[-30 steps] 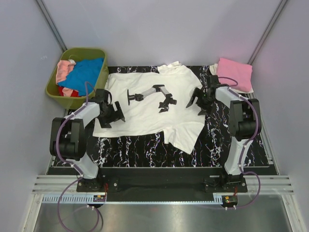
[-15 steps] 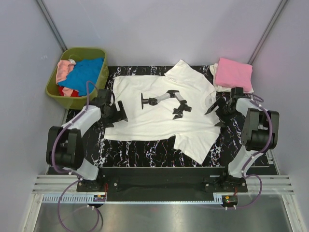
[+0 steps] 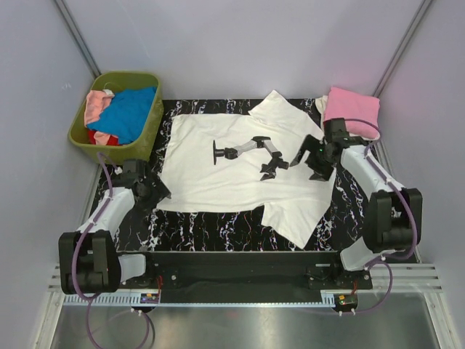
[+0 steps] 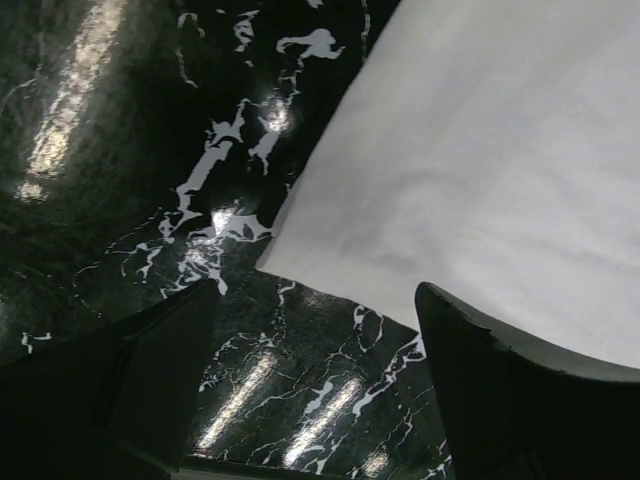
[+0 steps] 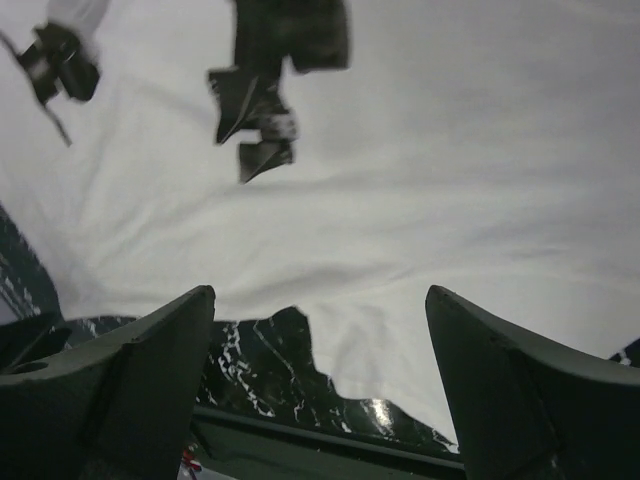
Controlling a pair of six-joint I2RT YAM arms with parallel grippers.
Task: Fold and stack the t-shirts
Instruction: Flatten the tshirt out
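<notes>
The white t-shirt [image 3: 232,171] with the black-and-grey robot-arm print [image 3: 251,149] lies spread flat on the black marbled table. My left gripper [image 3: 150,192] is open and empty, low over the table just off the shirt's near-left corner. In the left wrist view that corner [image 4: 300,250] lies just beyond the open left gripper [image 4: 315,300]. My right gripper [image 3: 309,156] is open and empty above the shirt's right side. In the right wrist view the right gripper [image 5: 320,300] looks down on white cloth [image 5: 430,180] and the print [image 5: 265,90].
A folded pink shirt [image 3: 352,110] lies on a cream one at the table's far right corner. An olive-green basket [image 3: 78,134] at the far left holds blue [image 3: 131,113], pink and red shirts. Grey walls close in on both sides.
The shirt was drawn to the right and spread flatter. My left gripper has moved left and toward the front, to the shirt's near-left corner. My right gripper has moved from the shirt's right edge to above it.
</notes>
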